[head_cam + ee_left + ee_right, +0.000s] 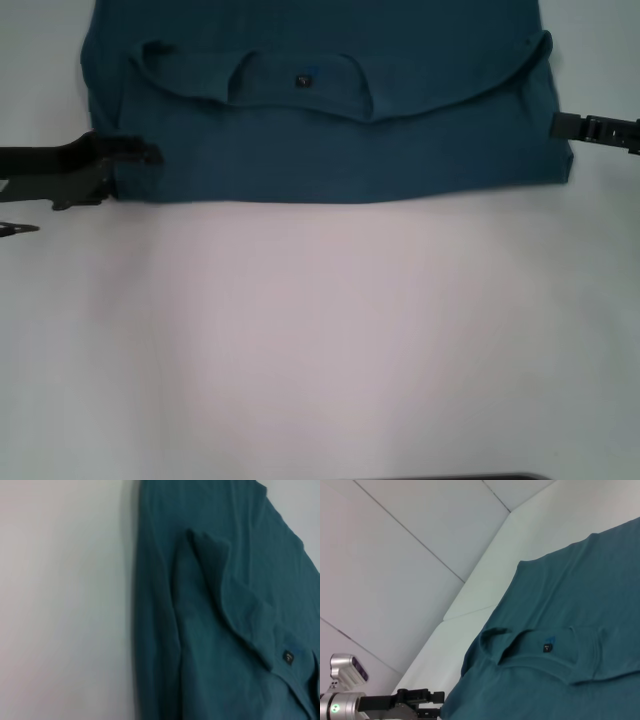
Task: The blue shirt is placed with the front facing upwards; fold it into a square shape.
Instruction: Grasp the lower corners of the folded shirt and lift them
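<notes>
Left hand point(150, 156) sits at the left edge of the blue shirt point(330, 150), low on the white counter point(330, 330). Its dark tip touches or overlaps the cloth just above the near left corner. It is open, not clenched on the fabric. A thin dark point point(18, 228) shows nearer on the far left, identity unclear.

The shirt lies across the far half of the counter, already folded: a straight near edge runs left to right, and an upper layer is doubled toward the near side. On that layer the ribbed collar point(300, 95) curves open, with a small dark neck label point(302, 80) showing inside it. No chest lettering is visible. The left wrist view shows the same fold edge and collar flap lying fairly flat, with mild creases.

Right hand point(562, 125) is at the right edge of the shirt, held well above the cloth, a little farther back than the left. Open or closed: cannot tell.

Judgement: both hands flank the side edges symmetrically, likely so the next fold can be taken evenly from both sides. The shape reads as a wide rectangle, not yet a square.
</notes>
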Controlling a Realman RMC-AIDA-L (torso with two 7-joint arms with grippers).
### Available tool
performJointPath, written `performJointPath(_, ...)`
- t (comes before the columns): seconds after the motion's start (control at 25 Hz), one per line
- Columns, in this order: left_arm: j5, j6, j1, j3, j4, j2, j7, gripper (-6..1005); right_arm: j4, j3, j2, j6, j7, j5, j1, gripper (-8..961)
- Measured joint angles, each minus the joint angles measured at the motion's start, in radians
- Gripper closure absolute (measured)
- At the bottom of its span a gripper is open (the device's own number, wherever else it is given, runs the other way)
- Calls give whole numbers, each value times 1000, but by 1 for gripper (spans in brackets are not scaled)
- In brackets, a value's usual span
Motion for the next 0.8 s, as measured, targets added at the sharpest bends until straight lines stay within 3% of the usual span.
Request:
performJointPath(0.28, 17, 8, -16, 32, -24, 0, -38, 337, 25, 21, -7, -6, 0, 3, -1, 60)
performJointPath(0.48, 17, 18, -11, 31, -43, -2, -39, 569, 28, 32, -9, -15, 0, 2, 1, 63)
performJointPath(0.8, 20, 22, -13, 38, -45, 0, -37, 749, 28, 25, -17, -15, 10, -36, 11, 69)
